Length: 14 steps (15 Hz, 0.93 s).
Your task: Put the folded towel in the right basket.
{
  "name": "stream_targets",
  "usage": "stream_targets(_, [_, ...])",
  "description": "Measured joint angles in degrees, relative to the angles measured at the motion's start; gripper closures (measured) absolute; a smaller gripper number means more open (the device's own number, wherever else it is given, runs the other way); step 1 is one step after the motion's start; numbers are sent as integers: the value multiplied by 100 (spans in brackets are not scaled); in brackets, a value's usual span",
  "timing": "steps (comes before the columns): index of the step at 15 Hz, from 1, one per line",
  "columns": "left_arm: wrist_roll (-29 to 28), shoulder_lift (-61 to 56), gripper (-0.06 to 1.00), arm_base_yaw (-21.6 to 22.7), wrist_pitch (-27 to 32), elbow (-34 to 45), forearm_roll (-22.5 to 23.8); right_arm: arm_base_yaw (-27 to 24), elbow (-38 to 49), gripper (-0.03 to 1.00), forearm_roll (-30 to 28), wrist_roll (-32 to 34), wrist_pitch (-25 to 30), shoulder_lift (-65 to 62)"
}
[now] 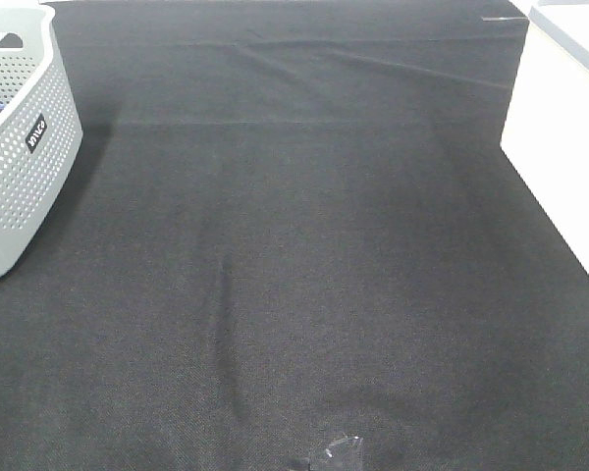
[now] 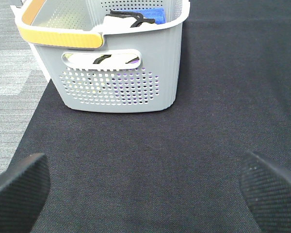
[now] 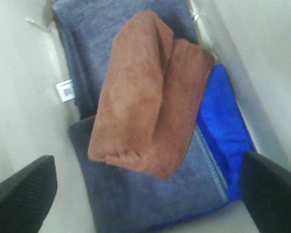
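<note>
The folded brown towel [image 3: 150, 97] lies inside the white right basket [image 3: 19, 111], on top of a grey towel [image 3: 150, 194] and a blue towel [image 3: 223, 121]. My right gripper [image 3: 148, 206] hangs over it, open and empty, with both dark fingers apart from the towel. In the exterior high view the white basket [image 1: 560, 147] stands at the right edge; its inside is hidden there, and neither gripper shows. My left gripper [image 2: 145, 194] is open and empty above the black cloth, facing the grey basket [image 2: 121, 73].
The grey perforated left basket [image 1: 20, 147] stands at the table's left edge, holding blue and dark cloth items [image 2: 136, 17]. A black cloth [image 1: 294, 275] covers the table. A small clear scrap [image 1: 336, 453] lies near the front edge.
</note>
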Motion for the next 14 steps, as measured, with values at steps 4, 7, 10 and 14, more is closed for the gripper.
stream_targets(4, [0, 0, -5, 0, 0, 0, 0, 1392, -189, -1, -218, 223, 596, -791])
stream_targets(7, [0, 0, -5, 0, 0, 0, 0, 1891, 29, -1, -344, 642, 642, -1352])
stream_targets(10, [0, 0, -5, 0, 0, 0, 0, 1891, 1650, -1, -493, 808, 390, -3123])
stream_targets(14, [0, 0, -5, 0, 0, 0, 0, 1891, 4240, -1, -521, 819, 92, -6234])
